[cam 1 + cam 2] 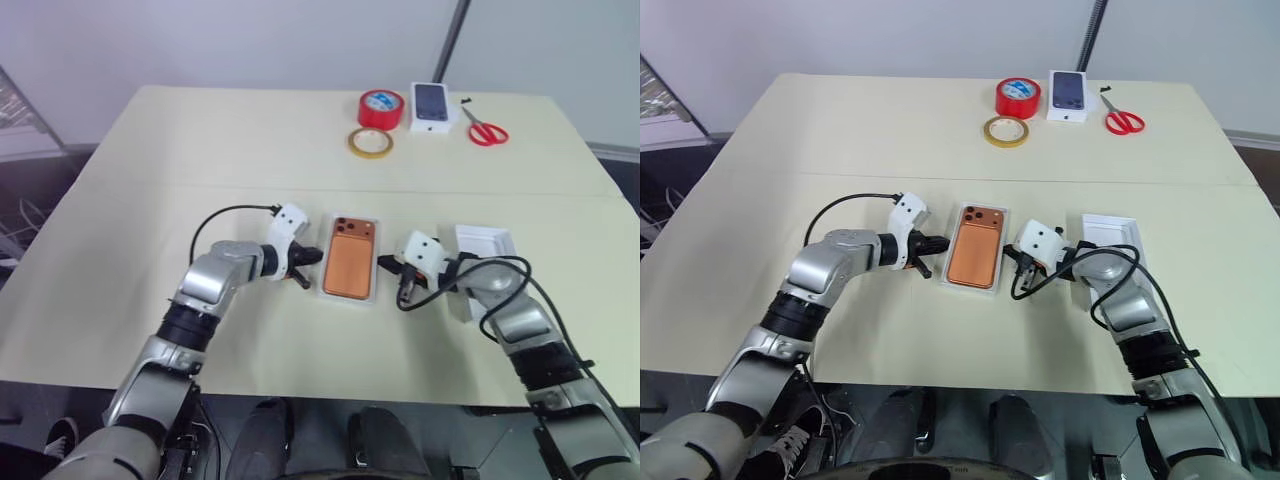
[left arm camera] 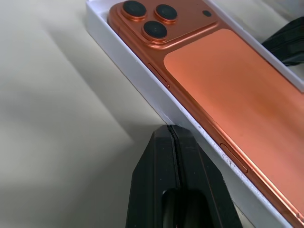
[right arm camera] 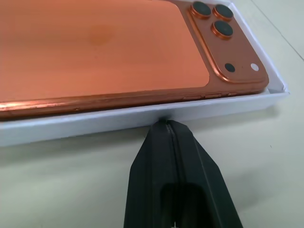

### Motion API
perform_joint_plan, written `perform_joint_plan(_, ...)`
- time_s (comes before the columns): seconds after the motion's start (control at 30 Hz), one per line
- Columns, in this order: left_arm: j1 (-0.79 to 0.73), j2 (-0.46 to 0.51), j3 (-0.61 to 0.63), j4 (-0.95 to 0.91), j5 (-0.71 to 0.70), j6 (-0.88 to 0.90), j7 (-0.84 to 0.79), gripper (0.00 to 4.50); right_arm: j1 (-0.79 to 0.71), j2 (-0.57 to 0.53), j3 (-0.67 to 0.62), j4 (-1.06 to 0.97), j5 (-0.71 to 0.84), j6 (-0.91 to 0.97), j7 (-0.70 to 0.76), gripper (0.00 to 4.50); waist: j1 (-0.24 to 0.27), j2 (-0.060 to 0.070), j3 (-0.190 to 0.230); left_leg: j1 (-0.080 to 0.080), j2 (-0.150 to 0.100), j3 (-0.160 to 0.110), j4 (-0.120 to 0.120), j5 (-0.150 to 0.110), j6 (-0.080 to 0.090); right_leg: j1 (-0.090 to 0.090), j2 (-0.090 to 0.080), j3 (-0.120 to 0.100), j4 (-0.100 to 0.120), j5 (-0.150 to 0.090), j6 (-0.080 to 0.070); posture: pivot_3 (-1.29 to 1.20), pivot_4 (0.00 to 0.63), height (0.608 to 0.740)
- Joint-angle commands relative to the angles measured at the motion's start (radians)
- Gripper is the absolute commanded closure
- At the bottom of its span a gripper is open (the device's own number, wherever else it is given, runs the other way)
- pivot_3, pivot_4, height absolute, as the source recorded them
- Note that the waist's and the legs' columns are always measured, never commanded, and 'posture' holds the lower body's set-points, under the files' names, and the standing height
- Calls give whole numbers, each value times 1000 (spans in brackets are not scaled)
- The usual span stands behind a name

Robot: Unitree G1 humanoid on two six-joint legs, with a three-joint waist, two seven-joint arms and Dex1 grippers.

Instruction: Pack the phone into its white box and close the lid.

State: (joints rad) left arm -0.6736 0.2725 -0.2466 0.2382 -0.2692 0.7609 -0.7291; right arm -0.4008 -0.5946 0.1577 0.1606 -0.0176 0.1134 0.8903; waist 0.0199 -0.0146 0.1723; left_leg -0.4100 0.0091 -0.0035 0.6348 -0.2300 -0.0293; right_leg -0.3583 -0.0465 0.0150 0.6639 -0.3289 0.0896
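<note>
The copper-orange phone (image 1: 351,258) lies back-up in the shallow white box tray (image 2: 124,56) at the middle of the cream worktop (image 1: 150,200), its square camera cluster at the far end. Everything else is placed from that tray. The left hand (image 1: 303,270) sits just beside the tray's left long wall with its two black fingers (image 2: 161,161) clenched together on nothing, tips at or almost at the wall – contact cannot be told. The right hand (image 1: 403,285) mirrors it beside the tray's right long wall, fingers (image 3: 164,156) likewise pressed shut and empty, tips right at the white side. The box lid (image 1: 484,243) lies open-side up to the right of the tray, beyond the right hand – apart from the tray. Well behind the tray, near the far edge, stand a red tape roll (image 1: 381,108), a yellowish tape ring (image 1: 370,143), a small white carton printed with a dark phone (image 1: 432,106) and red-handled scissors (image 1: 486,131)
</note>
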Motion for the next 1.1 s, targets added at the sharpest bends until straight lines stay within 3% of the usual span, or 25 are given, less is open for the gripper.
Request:
perform_joint_plan(0.03, -66, -141, -122, 54, -12, -15, -97, 4500, 19, -26, -23, -63, 23, 4, 16, 4488, 12, 0, 0, 0, 0, 0, 1, -1, 1, 1, 0, 0, 0, 0, 0, 0, 150, 740)
perform_joint_plan(0.13, -140, -259, -157, 149, 26, -66, -127, 4500, 79, -101, -94, -92, 45, 27, 32, 4488, 36, 1, 0, -2, -3, -1, 5, -3, 5, 2, -2, -1, -1, -1, 2, 0, 150, 740)
perform_joint_plan(0.33, -171, -354, -161, 222, 64, -126, -169, 4500, 188, -176, -175, -164, 79, 69, 66, 4488, 33, 1, 0, -12, -5, 1, 15, -7, 12, -2, -5, 1, -1, -2, 3, 0, 150, 740)
perform_joint_plan(0.6, -197, -339, -118, 313, 115, -183, -152, 4500, 218, -178, -185, -216, 76, 110, 59, 4488, -6, 2, 0, -10, -2, 0, 14, -7, 12, -3, -2, 1, 1, -2, 4, 0, 150, 740)
perform_joint_plan(0.93, -168, -327, -91, 299, 137, -184, -122, 4500, 242, -231, -179, -236, 91, 190, 142, 4488, -9, 2, 0, -10, -2, 0, 14, -7, 12, -2, -1, 1, 1, -2, 4, 0, 150, 740)
perform_joint_plan(1.1, -136, -306, -102, 244, 128, -162, -159, 4500, 216, -228, -187, -185, 42, 102, 88, 4488, -15, 2, 0, -10, -1, 0, 14, -7, 12, -3, -1, 1, 1, -2, 4, 0, 150, 740)
